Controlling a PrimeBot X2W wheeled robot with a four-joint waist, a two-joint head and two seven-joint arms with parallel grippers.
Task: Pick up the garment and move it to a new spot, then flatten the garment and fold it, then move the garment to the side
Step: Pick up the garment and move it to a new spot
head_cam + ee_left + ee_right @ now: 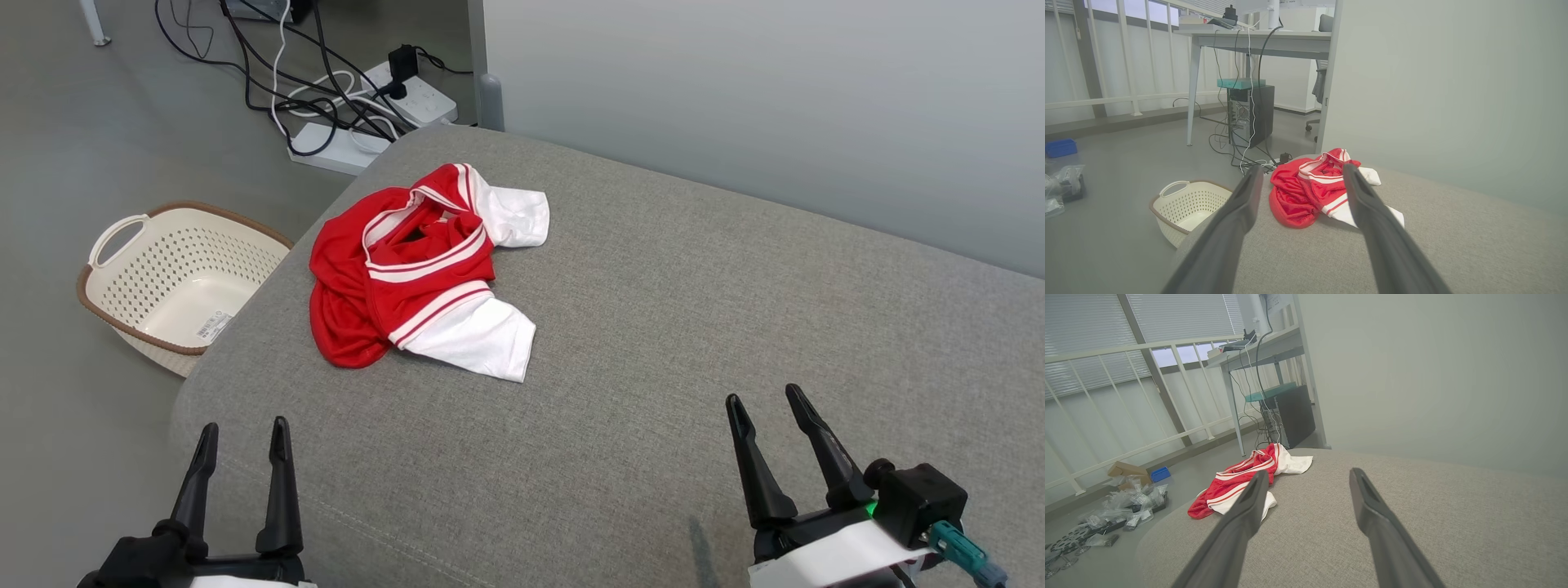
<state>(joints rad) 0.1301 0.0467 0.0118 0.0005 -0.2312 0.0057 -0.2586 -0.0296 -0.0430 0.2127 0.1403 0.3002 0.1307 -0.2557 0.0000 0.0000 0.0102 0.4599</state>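
Observation:
A crumpled red garment [408, 269] with white sleeves and white stripes lies on the far left part of a grey upholstered surface [694, 310]. It also appears ahead in the left wrist view as the garment [1306, 190] and to the left in the right wrist view as the garment [1237, 479]. My left gripper [243, 437] stands open at the near left edge, well short of the garment, with nothing between its fingers. My right gripper [763, 400] is open too, at the near right, far from the cloth.
A cream perforated laundry basket [175, 273] with a brown rim stands on the floor left of the grey surface. Power strips and tangled cables [359, 98] lie on the floor behind it. A pale wall panel [775, 98] runs along the back right.

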